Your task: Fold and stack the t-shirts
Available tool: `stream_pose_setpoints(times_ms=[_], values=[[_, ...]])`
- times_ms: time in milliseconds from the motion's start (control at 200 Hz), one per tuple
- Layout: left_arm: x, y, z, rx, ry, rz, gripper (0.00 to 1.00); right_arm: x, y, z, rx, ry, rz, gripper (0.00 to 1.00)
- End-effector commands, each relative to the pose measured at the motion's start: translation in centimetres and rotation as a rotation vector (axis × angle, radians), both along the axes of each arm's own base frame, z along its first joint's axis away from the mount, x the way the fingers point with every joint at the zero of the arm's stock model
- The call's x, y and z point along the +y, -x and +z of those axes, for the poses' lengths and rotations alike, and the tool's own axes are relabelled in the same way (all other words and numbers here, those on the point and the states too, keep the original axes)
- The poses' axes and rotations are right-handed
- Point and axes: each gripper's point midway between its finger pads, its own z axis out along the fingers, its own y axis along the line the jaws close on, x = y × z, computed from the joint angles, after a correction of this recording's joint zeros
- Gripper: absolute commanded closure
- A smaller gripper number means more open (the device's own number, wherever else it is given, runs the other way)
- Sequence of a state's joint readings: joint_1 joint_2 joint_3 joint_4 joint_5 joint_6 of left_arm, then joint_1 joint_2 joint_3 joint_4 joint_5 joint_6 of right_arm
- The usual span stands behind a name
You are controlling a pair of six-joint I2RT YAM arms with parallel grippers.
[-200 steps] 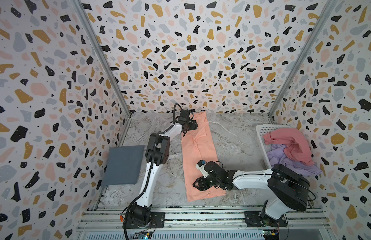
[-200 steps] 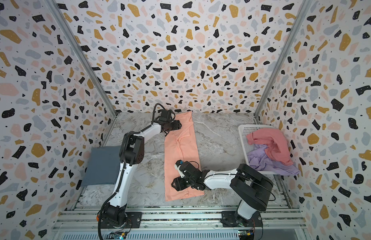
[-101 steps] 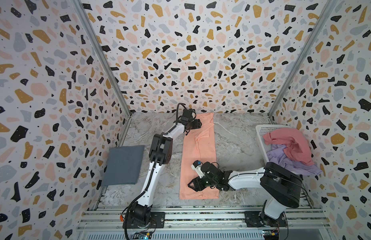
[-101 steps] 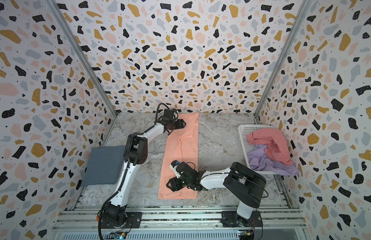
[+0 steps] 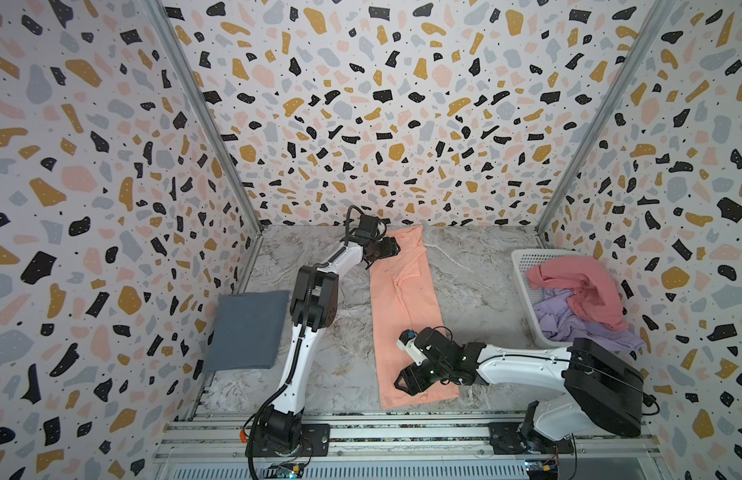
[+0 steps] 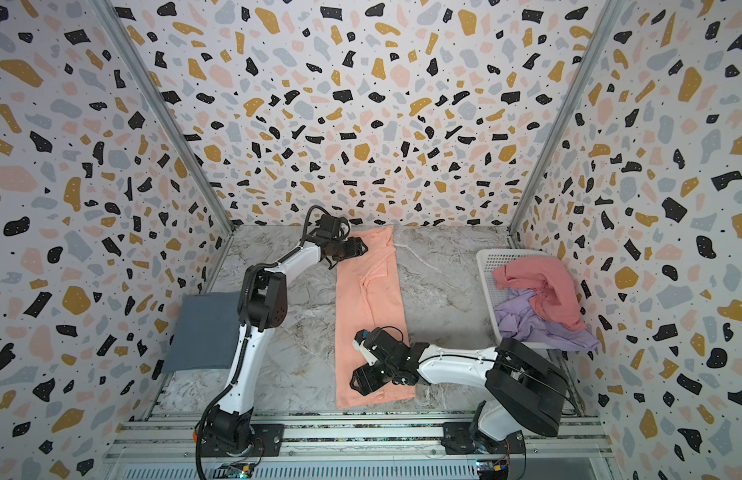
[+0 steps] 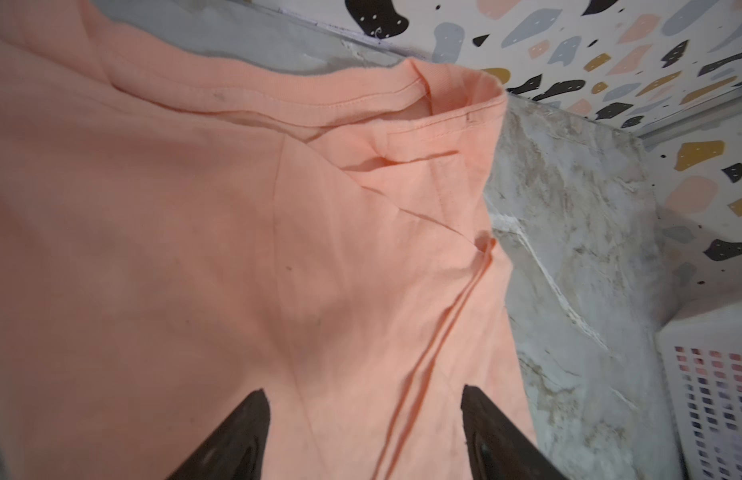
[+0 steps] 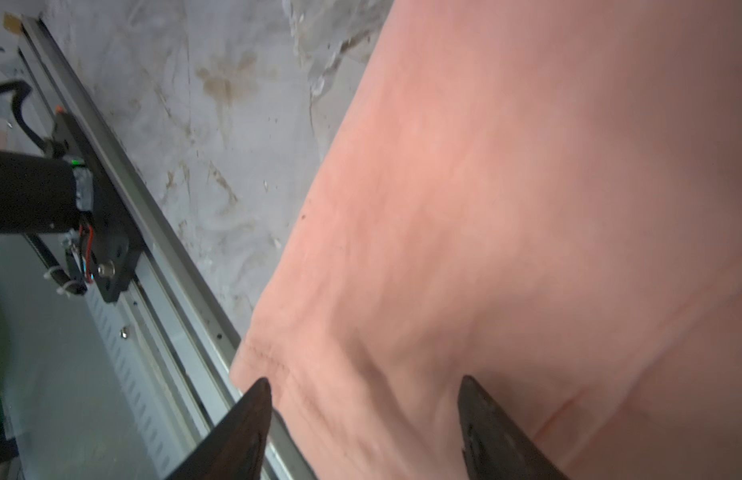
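At the near end of the table [image 5: 477,270], the right gripper [image 5: 406,382] lies low over the hem of the peach-orange tee [image 5: 406,299]. Its wrist view shows the two dark fingers [image 8: 244,424] spread apart with the cloth lying loose beneath them and nothing pinched.

The tee lies in the middle of the table as a long, narrow strip running from near to far, with its sides turned in and no print showing. To its left, by the left wall, the slate-grey tee [image 5: 246,330] lies as a flat folded rectangle, apart from both arms. On the right stands the white basket [image 5: 523,259], where the dusty-rose tee [image 5: 581,291] is draped over the lavender tee [image 5: 569,322], both crumpled.

At the far end, the left gripper [image 5: 388,248] sits at the strip's collar end, its fingers [image 7: 236,432] parted over flat cloth and gripping nothing.

By my reading, one shirt is done and the second has only its lengthwise folds. It needs its crosswise folds and then stacking on the grey one. The two basket shirts are untouched, so the task is under halfway.
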State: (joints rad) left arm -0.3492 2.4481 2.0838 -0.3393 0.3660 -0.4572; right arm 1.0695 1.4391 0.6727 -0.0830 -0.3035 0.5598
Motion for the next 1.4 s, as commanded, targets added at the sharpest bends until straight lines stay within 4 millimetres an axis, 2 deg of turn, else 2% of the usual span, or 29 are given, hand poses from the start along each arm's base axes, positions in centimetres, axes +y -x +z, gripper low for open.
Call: stream_pose_setpoints(times_ms=[0,65,160,290,370,506,586,666,851,1016,1206,1392], values=[[0.0,3.4,9.7,-0.094,0.059,-0.049,0.26,0.0,-0.5,4.3,-0.056,-0.02,-0.018,0.29],[1.4,6.5,10.3,-0.061,0.026,0.0,0.26,-0.8,-2.1,6.2,-0.086,-0.037,-0.118,0.29],[3.2,11.9,9.6,0.007,-0.006,0.04,0.28,-3.1,-4.5,8.4,-0.097,-0.06,-0.294,0.29],[5.9,20.2,8.0,0.073,-0.091,0.036,0.29,-7.1,-6.5,9.3,-0.105,-0.03,-0.461,0.29],[6.7,25.3,7.0,0.111,-0.107,0.009,0.29,-9.5,-6.9,8.9,-0.079,-0.003,-0.514,0.29],[7.0,33.7,3.3,0.232,-0.142,-0.061,0.3,-12.5,-6.5,7.3,-0.009,0.054,-0.554,0.3],[7.1,37.6,1.4,0.289,-0.135,-0.087,0.31,-13.6,-5.6,6.1,0.029,0.103,-0.558,0.3],[7.0,40.6,0.1,0.341,-0.095,-0.109,0.31,-14.6,-4.5,4.6,0.072,0.167,-0.56,0.3],[5.3,46.2,-1.6,0.456,-0.022,-0.192,0.32,-16.2,-1.7,1.1,0.182,0.244,-0.563,0.31],[3.2,49.5,-2.0,0.516,0.02,-0.248,0.32,-16.4,0.1,-0.5,0.245,0.206,-0.57,0.32],[2.5,50.5,-3.4,0.553,0.026,-0.259,0.34,-15.3,0.9,-1.6,0.285,0.134,-0.547,0.34],[2.9,50.6,-4.6,0.567,-0.011,-0.252,0.39,-14.2,1.2,-2.8,0.304,0.106,-0.542,0.35]])
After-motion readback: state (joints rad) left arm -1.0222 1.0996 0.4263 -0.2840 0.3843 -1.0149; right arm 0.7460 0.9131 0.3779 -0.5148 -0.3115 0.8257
